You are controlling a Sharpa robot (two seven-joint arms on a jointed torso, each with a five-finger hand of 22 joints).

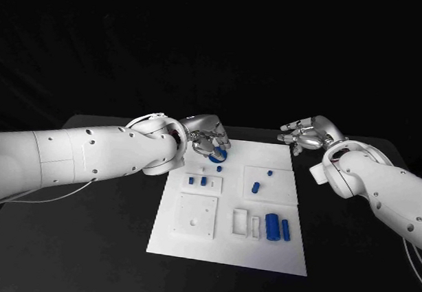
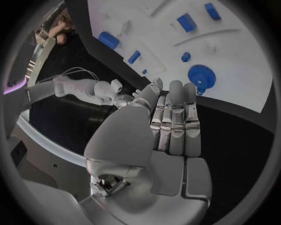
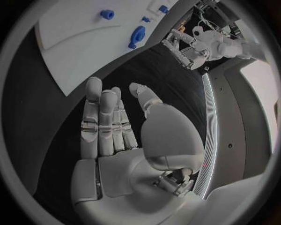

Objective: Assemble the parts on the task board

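My left robot hand (image 1: 207,140) released, fingers straight, hovering over small blue toothed gear (image 2: 200,77) lying near far edge of white task board (image 1: 261,254). Right robot hand (image 1: 306,135) released, beside board over black counter (image 1: 103,247). Advice: descend square, pinch gear rim.

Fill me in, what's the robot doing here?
It's assembling blue parts on the white board. The left hand hovers at the board's far edge by a blue gear that lies on the board; its fingers are straight and hold nothing. The right hand waits open over the table off the board's far right corner. Other blue parts sit across the board.
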